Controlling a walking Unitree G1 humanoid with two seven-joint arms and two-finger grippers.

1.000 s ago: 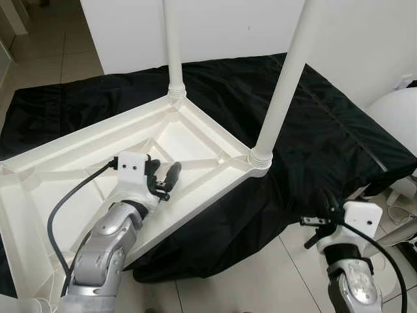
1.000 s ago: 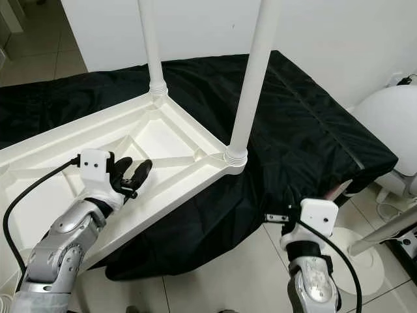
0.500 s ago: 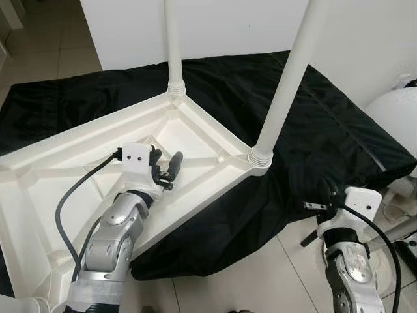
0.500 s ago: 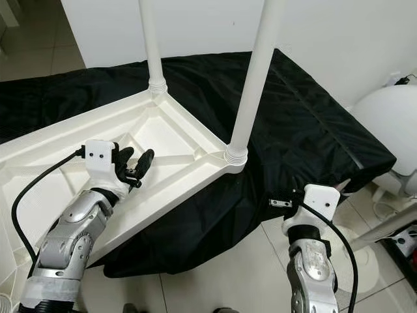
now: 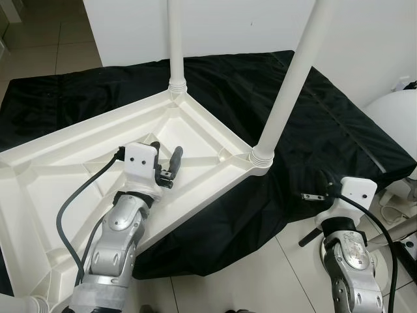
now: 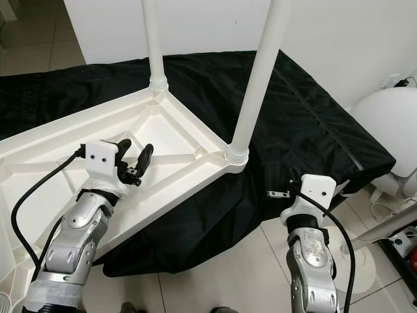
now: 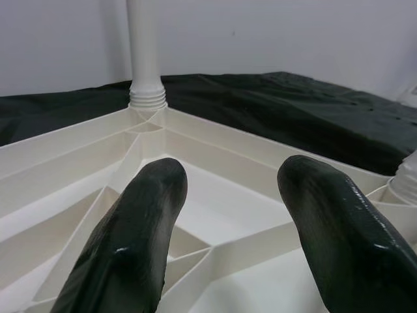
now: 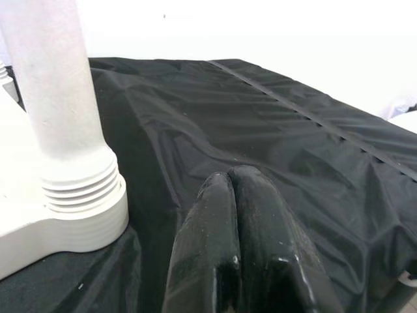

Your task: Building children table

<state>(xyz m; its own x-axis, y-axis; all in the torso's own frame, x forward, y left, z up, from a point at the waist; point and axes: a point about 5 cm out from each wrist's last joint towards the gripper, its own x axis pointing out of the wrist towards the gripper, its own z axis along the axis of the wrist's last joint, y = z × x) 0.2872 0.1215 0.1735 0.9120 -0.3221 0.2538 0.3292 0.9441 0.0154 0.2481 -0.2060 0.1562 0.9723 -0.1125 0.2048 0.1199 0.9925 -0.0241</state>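
A white plastic children's table (image 5: 78,150) lies upside down on a black cloth (image 5: 326,130). Two white legs stand upright in its corner sockets, one at the far corner (image 5: 176,45) and one at the near right corner (image 5: 293,78). My left gripper (image 5: 167,151) hovers open just over the ribbed underside, with nothing between its fingers (image 7: 150,215); the far leg (image 7: 144,45) stands ahead of it. My right gripper (image 5: 324,181) is shut and empty, low beside the cloth's hanging edge, right of the near leg (image 8: 58,85).
A white rounded object (image 5: 397,117) and cables sit at the far right on the tiled floor (image 5: 260,274). Another white leg end (image 5: 26,305) shows at the bottom left corner. A white wall (image 5: 234,26) runs behind the cloth.
My left gripper has risen a little and moved farther in over the table's underside, still open. My right gripper has moved slightly toward the cloth's edge.
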